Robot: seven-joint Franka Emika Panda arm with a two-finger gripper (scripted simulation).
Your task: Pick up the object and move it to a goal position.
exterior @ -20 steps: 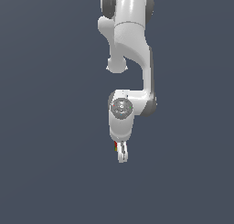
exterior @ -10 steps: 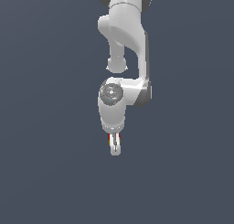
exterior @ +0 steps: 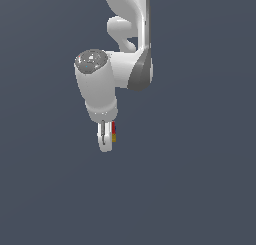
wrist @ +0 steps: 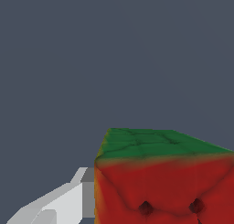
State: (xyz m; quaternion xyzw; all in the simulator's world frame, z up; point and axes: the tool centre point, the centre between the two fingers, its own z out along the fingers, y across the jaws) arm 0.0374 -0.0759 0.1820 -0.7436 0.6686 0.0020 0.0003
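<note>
The cube (exterior: 114, 131) is sitting up in mid-air, pinched at the tip of the white gripper (exterior: 106, 137) and well clear of any surface; only flat grey background is showing around it in both views. In the exterior view just a thin strip of it is peeking out: a red patch above, a yellow-orange one below, lying at about 3 o'clock from the finger (exterior: 104, 139) facing that camera. In the wrist view the cube (wrist: 164, 182) is filling the lower part of the picture, showing a red face with two dark dots and a green face above it, with one white finger (wrist: 50, 205) pressing flush against its side at about 9 o'clock. The opposite finger is not showing there.

The gripper is clamping on the cube, its jaws drawn together around it with no gap visible at the one contact that is on show. The cube is looking about as wide as it is tall, so no long axis is mattering here.

What the coming move is turning on, in my judgement, is simply that the cube is riding squarely between the fingertips, directly below the wrist, so carrying the hand is carrying the cube. No goal marker is appearing in either view, so which way to travel cannot be told.
</note>
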